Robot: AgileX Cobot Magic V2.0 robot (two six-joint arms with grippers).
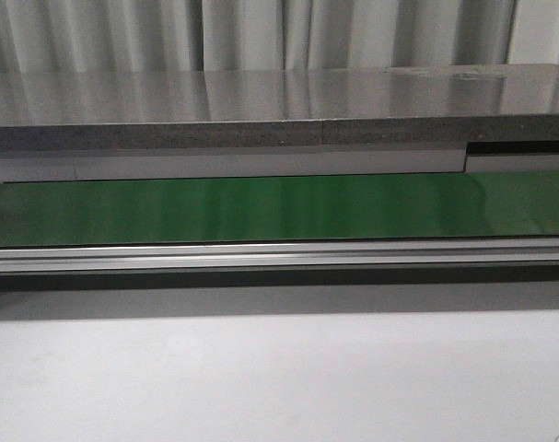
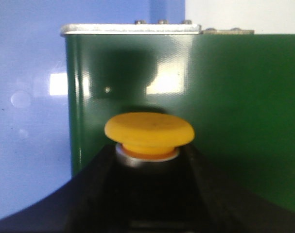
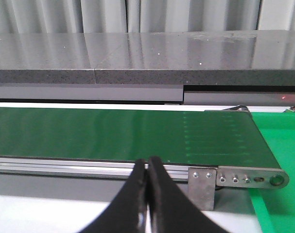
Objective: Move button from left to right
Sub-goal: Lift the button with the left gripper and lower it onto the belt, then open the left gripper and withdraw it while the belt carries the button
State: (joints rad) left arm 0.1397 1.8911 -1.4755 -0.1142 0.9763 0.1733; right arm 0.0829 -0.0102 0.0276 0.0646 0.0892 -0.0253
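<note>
Across the front view runs a long green conveyor belt [image 1: 279, 208] with a silver rail along its near edge and a grey shelf [image 1: 261, 110] behind it. No button and no gripper show in this view.

Up close in the left wrist view, the button [image 2: 149, 132] sits between the black fingers [image 2: 94, 184] of the left gripper [image 2: 148, 194], which hold its dark body tight. Its round yellow-orange cap points away from the wrist, toward the belt's silver rail, so its long line runs straight out from the gripper.

From the right wrist view, the right gripper [image 3: 147, 194] has its two fingers pressed together with nothing between them, near the belt's other end.

The button looks picked up, but the trip to the right side seems not yet done.
</note>
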